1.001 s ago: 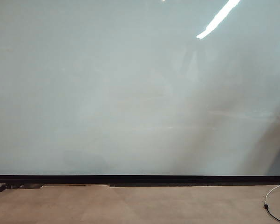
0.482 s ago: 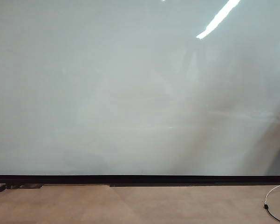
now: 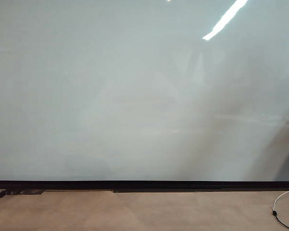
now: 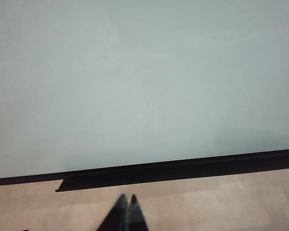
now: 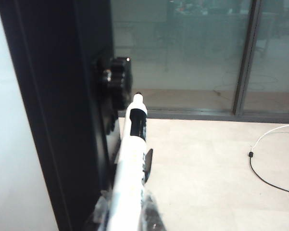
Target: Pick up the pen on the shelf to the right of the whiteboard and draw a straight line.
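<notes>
Pen axis: the pen (image 5: pixel 132 159) is seen running straight out ahead between the right gripper's (image 5: pixel 127 211) fingers.
Right gripper: narrowed around the barrel; firm hold cannot be told.
Left gripper (image 4: pixel 126 204): tips together, nothing held, facing the whiteboard (image 4: pixel 144 82).

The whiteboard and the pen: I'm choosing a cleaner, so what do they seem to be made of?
The whiteboard looks like glossy coated or glass-like panel: a ceiling light reflects sharply in it. Its bottom strip looks like black metal or plastic. The pen seems smooth white plastic with a black band, lying between the right gripper fingers.
</notes>
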### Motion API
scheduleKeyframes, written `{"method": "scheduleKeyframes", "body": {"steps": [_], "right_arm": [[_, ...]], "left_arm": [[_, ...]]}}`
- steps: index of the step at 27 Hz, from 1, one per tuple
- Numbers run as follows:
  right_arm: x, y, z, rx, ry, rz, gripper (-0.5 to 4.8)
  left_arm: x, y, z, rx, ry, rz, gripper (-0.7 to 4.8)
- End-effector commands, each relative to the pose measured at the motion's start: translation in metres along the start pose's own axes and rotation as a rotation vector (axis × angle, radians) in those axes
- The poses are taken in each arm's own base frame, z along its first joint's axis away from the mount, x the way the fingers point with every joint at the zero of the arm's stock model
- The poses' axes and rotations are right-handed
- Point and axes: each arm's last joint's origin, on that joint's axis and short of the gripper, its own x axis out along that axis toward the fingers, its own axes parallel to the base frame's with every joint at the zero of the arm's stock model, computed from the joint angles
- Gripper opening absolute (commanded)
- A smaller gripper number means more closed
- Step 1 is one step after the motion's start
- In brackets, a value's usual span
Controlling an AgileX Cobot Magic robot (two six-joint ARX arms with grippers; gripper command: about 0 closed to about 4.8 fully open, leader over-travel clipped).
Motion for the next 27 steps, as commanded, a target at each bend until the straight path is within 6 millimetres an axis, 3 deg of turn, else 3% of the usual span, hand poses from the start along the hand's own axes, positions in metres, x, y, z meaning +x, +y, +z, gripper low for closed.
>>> {"method": "scheduleKeyframes", "body": {"steps": [1,7,10,21,24,26,27], "right_arm": [[0.001,0.001,0.003,-0.006,-0.013,0.016,0.53],[0.001,0.001,0.004,-0.014,-0.025,0.015,0.39],[-0.002,-0.002,0.013,-0.029,-0.051,-0.013,-0.02],[-0.02,-0.026,0.033,-0.004,-0.027,-0.225,-0.02],[-0.038,-0.028,0.041,0.064,-0.042,-0.252,-0.03],[-0.058,-0.018,0.048,0.064,-0.041,-0.282,-0.03],[-0.075,-0.004,0.053,0.081,-0.051,-0.319,-0.04]], "left_arm": [[0.0,0.0,0.002,0.001,-0.008,-0.002,-0.05],[0.0,0.0,0.002,0.001,-0.009,-0.003,-0.05],[0.0,0.0,0.002,0.001,-0.009,-0.003,-0.05],[0.0,0.0,0.002,0.001,-0.008,-0.002,-0.05],[0.0,0.0,0.002,0.001,-0.009,-0.003,-0.05],[0.0,0.0,0.002,0.001,-0.008,-0.003,-0.05],[0.0,0.0,0.002,0.001,-0.009,-0.002,-0.05]]}}
